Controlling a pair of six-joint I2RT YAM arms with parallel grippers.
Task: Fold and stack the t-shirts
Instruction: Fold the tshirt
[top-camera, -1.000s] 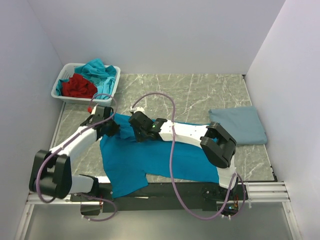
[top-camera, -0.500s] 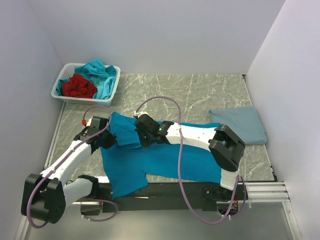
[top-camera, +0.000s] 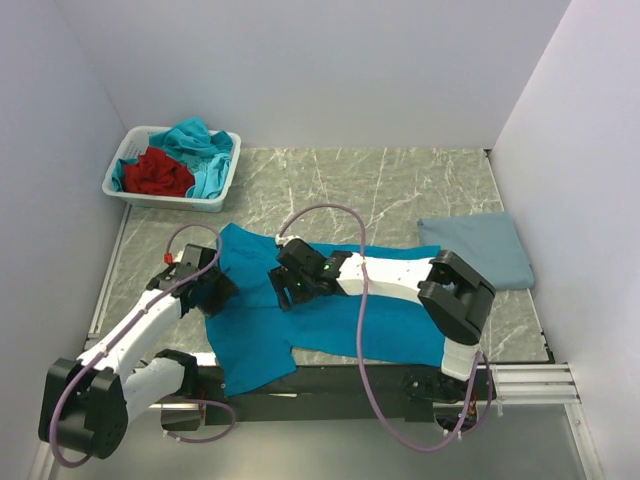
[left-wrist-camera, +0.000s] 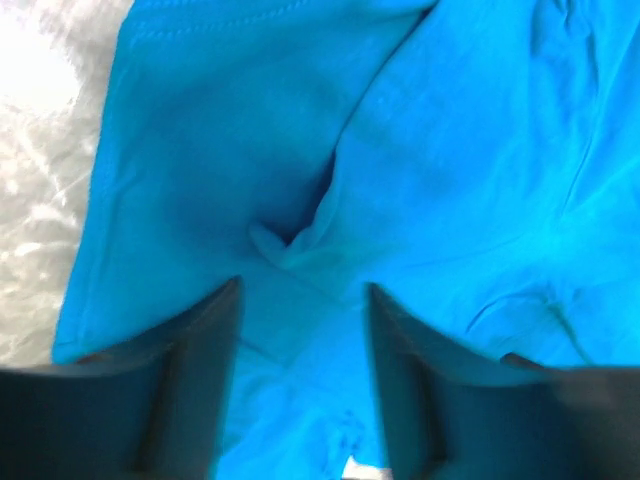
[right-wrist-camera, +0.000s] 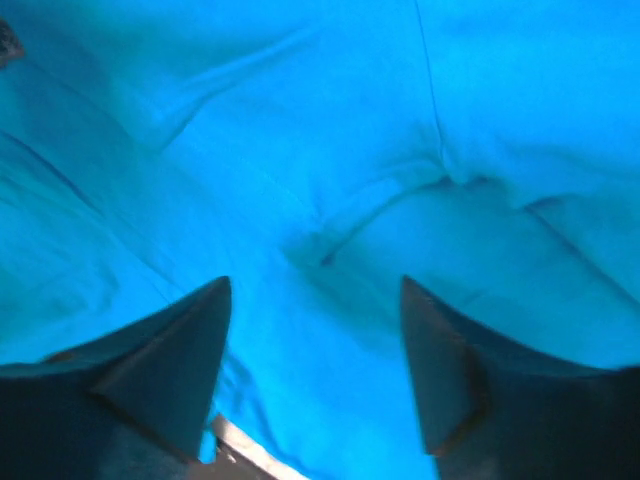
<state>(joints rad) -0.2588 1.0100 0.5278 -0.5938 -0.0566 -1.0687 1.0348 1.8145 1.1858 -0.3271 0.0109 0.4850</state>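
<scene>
Grey marble-patterned table (top-camera: 400, 190): carries all items below.

Bright teal-blue cloth short-sleeved t-shirt (top-camera: 250, 340): lying across the near middle of the table, its far side folded over, lightly creased, its lower left corner hanging past the near edge.

Duller slate-blue t-shirt (top-camera: 475, 250): folded into a flat rectangle at the right side of the table, just beside the teal-blue one.

White slatted plastic basket (top-camera: 170, 201): far left corner, holding a crumpled turquoise t-shirt (top-camera: 200, 140) and a crumpled red t-shirt (top-camera: 155, 172).

Left claw (left-wrist-camera: 300, 300): over the teal-blue shirt's left part, fingers spread apart, gripping nothing; a small pucker of cloth lies just ahead of the gap.

Right claw (right-wrist-camera: 312, 290): over the shirt's upper middle, fingers spread wide, gripping nothing; creased cloth fills the gap.
</scene>
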